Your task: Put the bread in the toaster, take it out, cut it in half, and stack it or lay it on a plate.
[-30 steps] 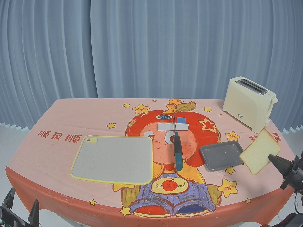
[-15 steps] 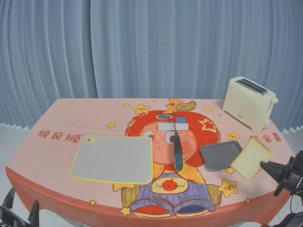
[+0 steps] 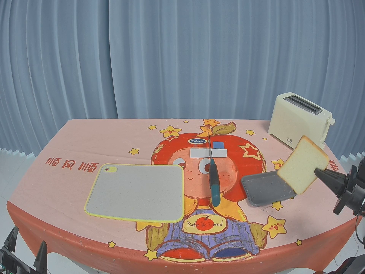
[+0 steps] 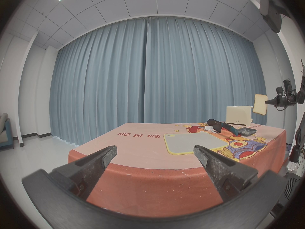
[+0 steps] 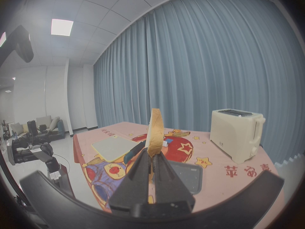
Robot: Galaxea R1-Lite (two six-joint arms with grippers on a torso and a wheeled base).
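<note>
A pink tablecloth (image 3: 95, 141) printed with a cartoon apple-headed figure, yellow stars and red characters covers the rounded table. A pleated blue-grey curtain (image 3: 190, 50) closes off the whole far side of the room. Overhead is a tiled ceiling (image 4: 143, 0) with a lit light panel (image 5: 62, 27), and a sofa (image 5: 44, 124) stands against the wall well off to the left.

There is one bread slice (image 3: 302, 164), one cream toaster (image 3: 298, 124) with two slots at the far right, one dark grey tray (image 3: 262, 189), one knife (image 3: 213, 176), one cutting board (image 3: 137, 191) edged in yellow, and two small blocks, one white block (image 3: 199, 153) and one blue block (image 3: 218, 145).

The right gripper (image 5: 152, 155) is clamped on the right-hand edge of the bread slice. It holds the slice tilted in the air over the tray's far right corner, nearer than the toaster and touching neither.

The tray lies right of centre, the cutting board at the near left, and the knife between them. The knife's teal handle points near and its blade crosses the white block.

The left gripper (image 4: 154, 150) hangs off the table's near left corner, its fingers spread wide with nothing between them.
</note>
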